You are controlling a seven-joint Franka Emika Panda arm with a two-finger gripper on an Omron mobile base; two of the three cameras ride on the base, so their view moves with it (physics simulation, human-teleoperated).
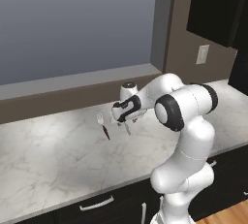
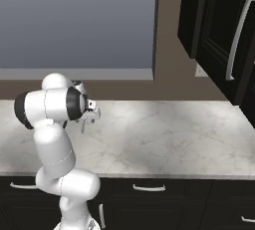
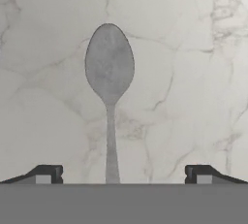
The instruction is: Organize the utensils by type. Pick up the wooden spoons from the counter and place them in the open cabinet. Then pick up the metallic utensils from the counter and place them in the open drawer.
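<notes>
A small all-silver spoon (image 3: 109, 65) lies flat on the white marble counter (image 3: 193, 72). Its bowl points away from the hand and its handle runs back between my two fingertips. My gripper (image 3: 123, 175) hangs open just above it, one finger on each side of the handle, touching nothing. From the left base view the gripper (image 1: 122, 120) points down at the spoon (image 1: 128, 130). The small fork (image 1: 102, 125) with a dark handle lies just to its left on the counter (image 1: 48, 160). The wooden spoons and the open drawer are out of view.
A large window sill runs along the back wall behind the counter. A wall outlet (image 1: 202, 54) sits at the back right. Black upper cabinets (image 2: 219, 35) with silver handles hang at the right. Shut black drawer fronts (image 1: 97, 203) run under the counter's front edge.
</notes>
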